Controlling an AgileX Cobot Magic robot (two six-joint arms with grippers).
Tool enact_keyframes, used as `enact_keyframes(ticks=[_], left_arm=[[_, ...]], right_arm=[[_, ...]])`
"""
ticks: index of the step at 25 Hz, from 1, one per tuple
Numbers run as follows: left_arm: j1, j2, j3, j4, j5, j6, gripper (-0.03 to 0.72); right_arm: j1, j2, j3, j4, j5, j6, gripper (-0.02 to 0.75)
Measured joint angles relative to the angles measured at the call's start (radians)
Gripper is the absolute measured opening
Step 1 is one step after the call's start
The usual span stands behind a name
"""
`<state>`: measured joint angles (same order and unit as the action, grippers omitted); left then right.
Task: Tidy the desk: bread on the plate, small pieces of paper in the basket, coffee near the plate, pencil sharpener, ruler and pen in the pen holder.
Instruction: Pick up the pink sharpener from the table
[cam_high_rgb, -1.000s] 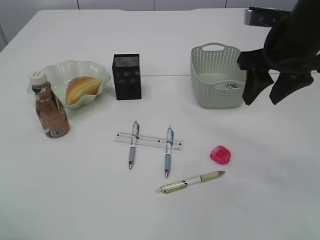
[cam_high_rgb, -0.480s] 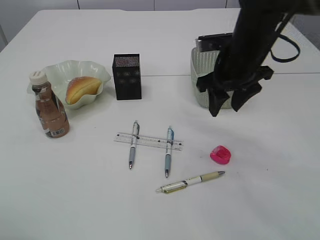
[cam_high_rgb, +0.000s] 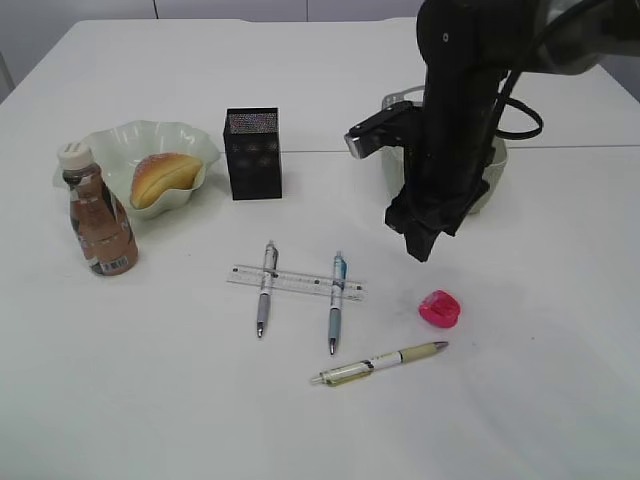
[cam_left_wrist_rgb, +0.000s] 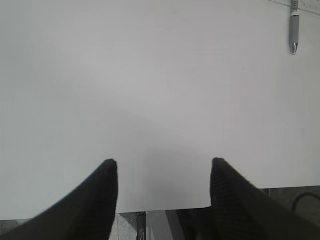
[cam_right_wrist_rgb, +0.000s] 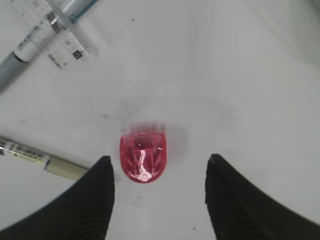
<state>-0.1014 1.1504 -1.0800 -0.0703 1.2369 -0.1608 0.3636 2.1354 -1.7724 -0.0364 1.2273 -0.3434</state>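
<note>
Sharpener is a small glossy see-through pink thing, rounded at one end, lying loose on the white table, right of the ruler and just above the cream pen. Right gripper hangs over it, jaws spread wide with nothing held. Left gripper is open too, over bare table, holding nothing.

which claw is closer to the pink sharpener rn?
Right. The right claw hangs open well above the pink sharpener, which lies on the table below. The left claw is over bare table; no sharpener in its view.
</note>
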Motion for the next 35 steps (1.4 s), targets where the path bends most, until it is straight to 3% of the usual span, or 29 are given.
enact_keyframes(ticks=[14, 35], left_arm=[[0.0, 0.0, 0.0, 0.014, 0.0, 0.0, 0.433], [0.0, 0.0, 0.0, 0.016, 0.0, 0.0, 0.433]], right_arm=[[0.0, 0.003, 0.147, -0.022, -0.007, 0.02, 0.424], [0.0, 0.005, 0.151, 0.01, -0.068, -0.001, 0.422]])
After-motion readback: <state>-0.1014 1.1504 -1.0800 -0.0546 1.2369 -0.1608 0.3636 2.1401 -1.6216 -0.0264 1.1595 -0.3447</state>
